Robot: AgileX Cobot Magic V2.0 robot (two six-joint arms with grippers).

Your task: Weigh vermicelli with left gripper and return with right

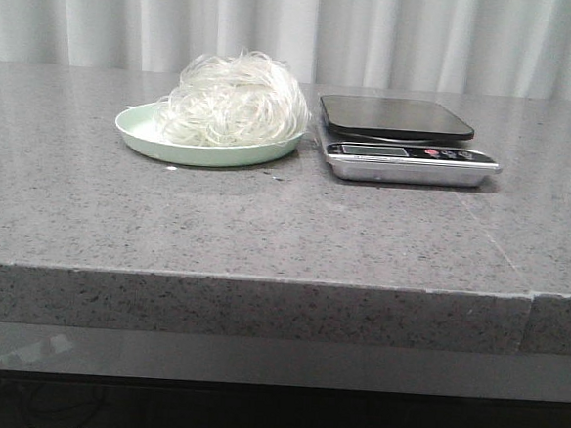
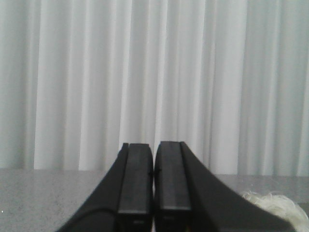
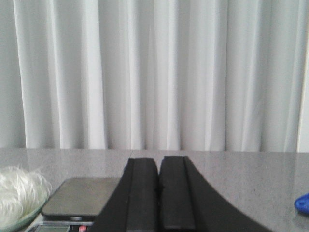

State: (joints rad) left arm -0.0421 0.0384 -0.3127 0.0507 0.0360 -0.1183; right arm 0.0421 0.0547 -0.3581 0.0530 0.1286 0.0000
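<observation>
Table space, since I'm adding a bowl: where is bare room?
Bare grey table spans the whole front, ahead of the plate and scale; also left of the plate and right of the scale. Crowded: the narrow gap between plate and scale.
</observation>
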